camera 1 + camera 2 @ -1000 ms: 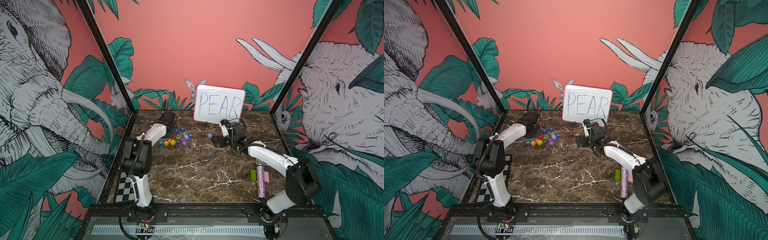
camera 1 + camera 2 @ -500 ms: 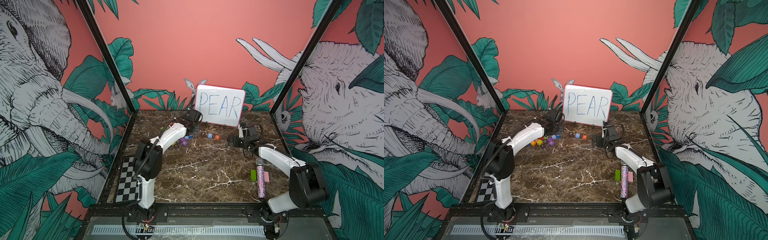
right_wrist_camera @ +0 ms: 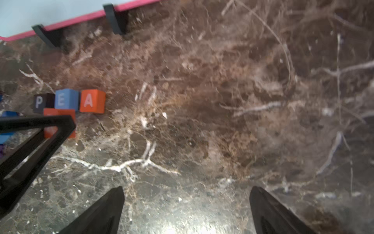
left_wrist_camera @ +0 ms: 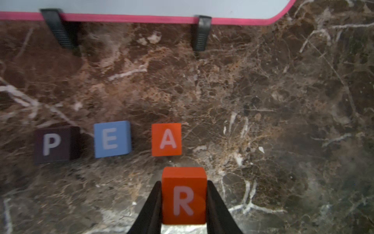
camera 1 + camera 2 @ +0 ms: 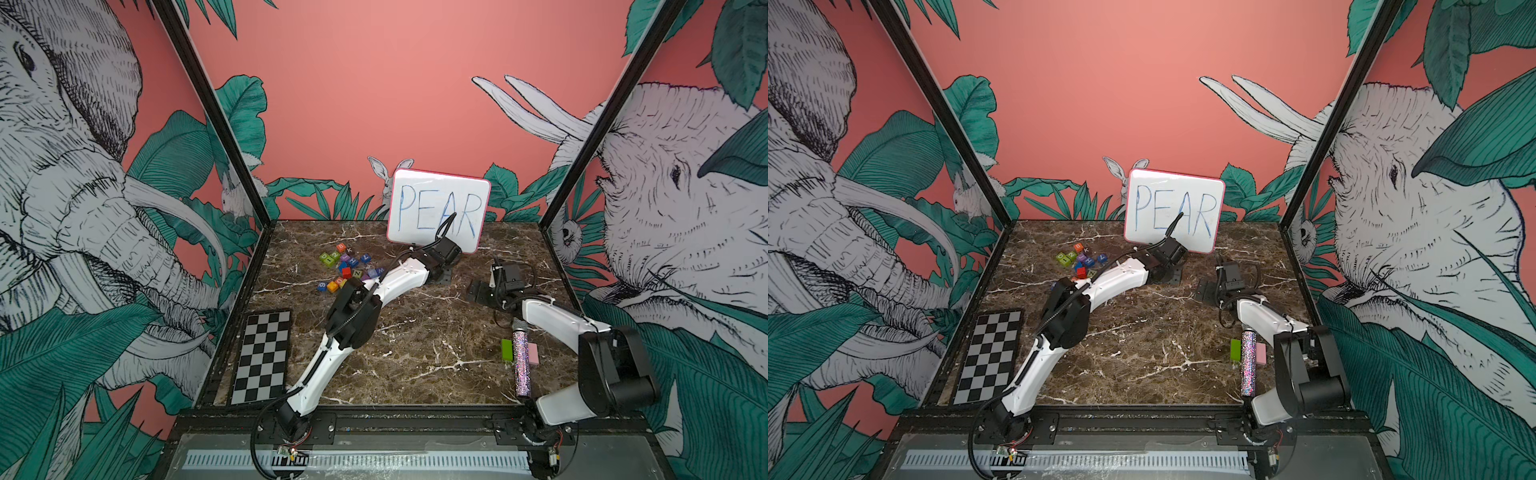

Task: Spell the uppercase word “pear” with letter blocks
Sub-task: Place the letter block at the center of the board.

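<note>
At the foot of the whiteboard point(image 5: 438, 210), in a top view, the left arm point(image 5: 399, 282) lies stretched out. In the left wrist view the left pincer point(image 4: 184, 183) pinches the R block point(image 4: 184, 202), letter up, near A point(image 4: 166, 139), apparently to finish the word after P point(image 4: 53, 144) and E point(image 4: 112, 139). In the right wrist view the right pincer point(image 3: 187, 189) hangs spread and empty, clear of the letters.

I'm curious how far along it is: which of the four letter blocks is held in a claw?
The orange-red R block, pinched by the left gripper; P, E, A lie free.
</note>
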Available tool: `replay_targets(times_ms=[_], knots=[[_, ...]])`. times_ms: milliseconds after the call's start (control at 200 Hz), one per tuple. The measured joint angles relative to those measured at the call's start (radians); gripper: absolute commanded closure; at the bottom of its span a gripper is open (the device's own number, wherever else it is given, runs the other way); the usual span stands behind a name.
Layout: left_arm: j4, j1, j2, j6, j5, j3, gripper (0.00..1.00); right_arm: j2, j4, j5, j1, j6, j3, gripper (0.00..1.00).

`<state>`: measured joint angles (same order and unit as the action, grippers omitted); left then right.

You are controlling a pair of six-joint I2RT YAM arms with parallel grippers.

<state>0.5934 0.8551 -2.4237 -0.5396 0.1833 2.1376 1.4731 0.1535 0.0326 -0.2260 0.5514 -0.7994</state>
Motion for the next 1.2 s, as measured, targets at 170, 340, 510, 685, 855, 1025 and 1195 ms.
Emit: replay_targets(times_ms=[170,340,510,685,855,1025,1195], knots=[[-0.005,0.021,-0.054,-0.003,-0.003,0.087,0.73,-0.027,-0.027,0.000,0.013,0.027,0.045,0.01],[-0.008,0.022,-0.122,-0.003,-0.003,0.170,0.73,-0.034,-0.046,0.000,0.031,0.046,0.064,0.01],[-0.008,0.021,-0.177,-0.003,-0.004,0.222,0.73,-0.053,-0.065,0.000,0.048,0.056,0.078,0.01],[-0.007,0.021,-0.198,-0.003,-0.009,0.237,0.73,-0.057,-0.076,0.000,0.057,0.067,0.079,0.01],[-0.002,0.021,-0.200,-0.003,-0.011,0.238,0.72,-0.056,-0.093,0.006,0.059,0.073,0.079,0.01],[0.003,0.021,-0.206,-0.003,-0.011,0.248,0.72,-0.040,-0.125,0.031,0.059,0.080,0.079,0.01],[0.004,0.021,-0.211,-0.002,-0.011,0.252,0.71,-0.027,-0.142,0.044,0.059,0.089,0.079,0.01]])
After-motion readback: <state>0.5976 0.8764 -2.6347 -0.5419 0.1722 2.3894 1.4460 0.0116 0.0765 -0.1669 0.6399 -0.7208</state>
